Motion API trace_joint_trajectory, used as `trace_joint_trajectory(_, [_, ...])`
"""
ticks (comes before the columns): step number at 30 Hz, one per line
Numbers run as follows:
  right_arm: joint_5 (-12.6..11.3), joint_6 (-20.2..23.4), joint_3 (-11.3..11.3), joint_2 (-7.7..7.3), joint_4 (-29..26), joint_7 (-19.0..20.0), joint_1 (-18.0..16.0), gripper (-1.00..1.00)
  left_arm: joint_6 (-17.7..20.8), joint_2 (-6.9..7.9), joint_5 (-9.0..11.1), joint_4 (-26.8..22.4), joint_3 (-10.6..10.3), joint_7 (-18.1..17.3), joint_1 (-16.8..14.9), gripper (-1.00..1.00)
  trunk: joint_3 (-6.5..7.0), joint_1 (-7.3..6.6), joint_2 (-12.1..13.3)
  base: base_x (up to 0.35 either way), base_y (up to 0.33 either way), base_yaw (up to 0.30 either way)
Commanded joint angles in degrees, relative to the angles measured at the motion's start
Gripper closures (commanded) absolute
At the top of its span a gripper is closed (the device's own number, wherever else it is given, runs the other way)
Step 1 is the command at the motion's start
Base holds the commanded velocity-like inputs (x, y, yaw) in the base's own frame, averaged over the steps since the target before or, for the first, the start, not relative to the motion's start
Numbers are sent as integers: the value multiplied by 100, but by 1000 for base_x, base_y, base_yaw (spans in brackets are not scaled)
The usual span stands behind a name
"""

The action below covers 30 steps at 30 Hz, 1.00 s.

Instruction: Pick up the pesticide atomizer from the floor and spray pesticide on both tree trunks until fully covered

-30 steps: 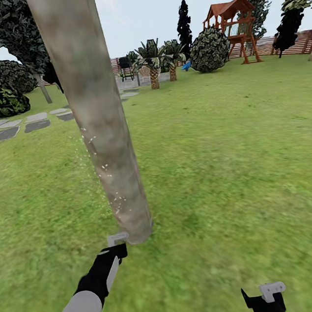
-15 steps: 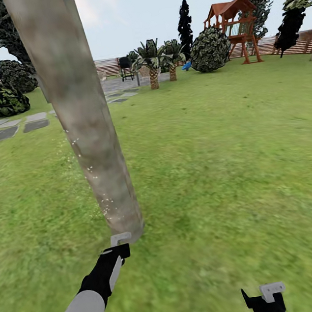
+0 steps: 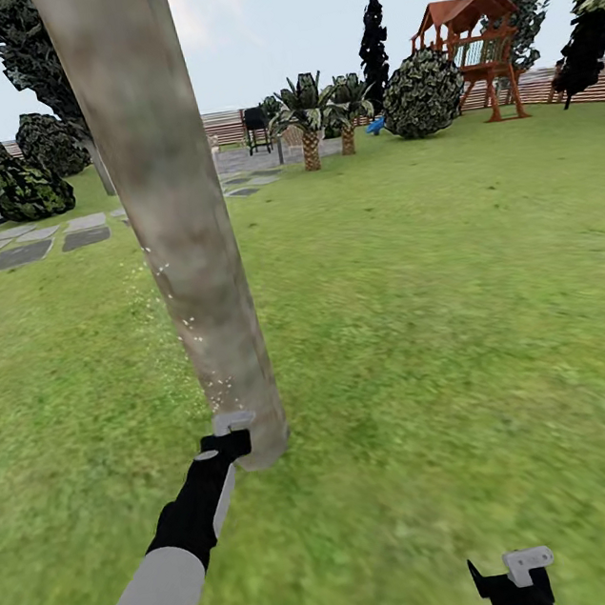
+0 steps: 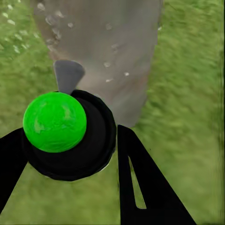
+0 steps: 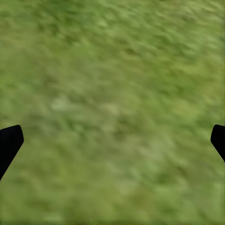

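A thick, blotchy grey-brown tree trunk [image 3: 191, 260] rises from the grass right in front of me. Whitish pesticide specks [image 3: 188, 323] dot its lower left side and drift beside it. My left gripper [image 3: 227, 436] sits at the trunk's base, shut on the pesticide atomizer [image 4: 91, 140]. The atomizer is a dark round body with a bright green ball [image 4: 55, 122] and a grey nozzle [image 4: 68, 75] facing the speckled trunk [image 4: 108, 51]. At the bottom right of the head view, my right gripper [image 3: 518, 572] hangs open over bare grass [image 5: 112, 108].
Lawn [image 3: 440, 322] stretches right and ahead. Grey paving slabs [image 3: 21, 251] lie at the left by dark bushes [image 3: 22, 188]. Far back stand small palms [image 3: 308, 119], a round bush [image 3: 422, 93], a wooden play tower [image 3: 479, 52] and the slat fence [image 3: 580, 85].
The head view has swung slightly, shifting the background to the right. My left gripper has risen and reached closer to the trunk's base. The right gripper holds its place.
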Motion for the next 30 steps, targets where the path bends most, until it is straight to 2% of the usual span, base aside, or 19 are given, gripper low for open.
trace_joint_trajectory(1, [0,0,0,0,-1,0,0,-100,8,-20,-7,-47,-122,5,-8,100,0,0,0,0,0,0])
trace_joint_trajectory(3, [0,0,0,0,0,0,0,-100,209,-24,1,-357,-218,9,-11,100,0,0,0,0,0,0])
trace_joint_trajectory(5, [0,0,0,0,-1,0,0,-100,436,14,3,-734,-154,10,-1,100,0,0,0,0,0,0])
trace_joint_trajectory(6, [0,0,0,0,-1,0,0,-100,473,34,-1,-856,-66,10,2,100,0,0,0,0,0,0])
trace_joint_trajectory(9, [0,0,0,0,-1,0,0,-100,521,165,-21,-1058,450,-3,20,100,0,0,0,0,0,0])
trace_joint_trajectory(11, [0,0,0,0,0,0,0,-100,527,290,-21,-1106,566,-4,33,100,0,0,0,0,0,0])
trace_joint_trajectory(13, [0,0,0,0,0,0,0,-100,535,333,-14,-1127,540,-7,36,100,0,0,0,0,0,0])
trace_joint_trajectory(15, [0,0,0,0,0,0,0,-100,554,281,-13,-1138,540,-7,14,100,0,0,0,0,0,0])
trace_joint_trajectory(17, [0,0,0,0,0,0,0,-100,795,165,-10,-1146,512,-26,-26,100,0,0,0,0,0,0])
trace_joint_trajectory(19, [0,0,0,0,0,0,0,-100,841,132,-3,-1155,303,-37,-31,100,0,0,0,0,0,0])
trace_joint_trajectory(20, [0,0,0,0,0,0,0,-100,866,126,7,-1234,113,-37,-32,100,0,0,0,0,0,0])
trace_joint_trajectory(21, [0,0,0,0,0,2,0,-100,921,125,11,-1380,-20,-35,-16,100,0,0,0,0,0,0])
trace_joint_trajectory(22, [0,0,0,0,0,1,0,-100,1135,141,20,-1705,-115,-39,13,100,0,0,0,0,0,0])
trace_joint_trajectory(23, [0,0,0,0,0,1,0,-100,1325,168,26,-1953,-123,-49,22,100,0,0,0,0,0,0])
trace_joint_trajectory(25, [0,0,0,0,0,0,0,-100,1452,207,44,-2172,-123,-66,26,100,0,0,0,0,0,0])
trace_joint_trajectory(26, [0,0,0,0,0,0,0,-100,1474,232,56,-2218,-98,-70,27,100,0,0,0,0,0,0])
trace_joint_trajectory(28, [0,0,0,0,0,0,0,-100,1501,324,81,-2259,123,-77,28,100,0,0,0,0,0,0])
trace_joint_trajectory(30, [0,0,0,0,0,1,0,-100,1504,328,85,-2264,122,-77,30,100,0,0,0,0,0,0])
